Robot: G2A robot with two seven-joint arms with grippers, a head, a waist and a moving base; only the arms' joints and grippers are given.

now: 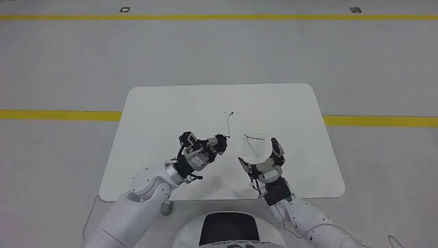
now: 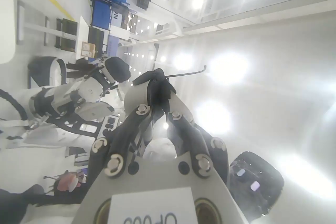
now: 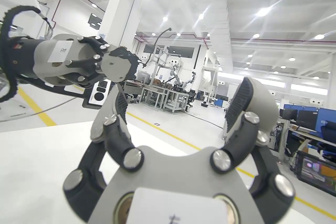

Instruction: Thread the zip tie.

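A thin black zip tie point(image 1: 227, 123) sticks up from my left gripper point(image 1: 220, 141), which is shut on its lower end above the near middle of the white table point(image 1: 171, 111). In the left wrist view the zip tie point(image 2: 186, 74) juts out from the closed fingertips point(image 2: 157, 78), its head bent at the free end. My right gripper point(image 1: 259, 153) is held a short way to the right, open and holding nothing. In the right wrist view its open gripper point(image 3: 181, 101) frames the room, with the left gripper point(image 3: 131, 64) and the curved zip tie point(image 3: 155, 45) off to one side.
A faint thin outline point(image 1: 254, 137) lies on the table just beyond the right gripper; I cannot tell what it is. The far half of the table is bare. Yellow floor lines point(image 1: 55, 115) run past the table on both sides.
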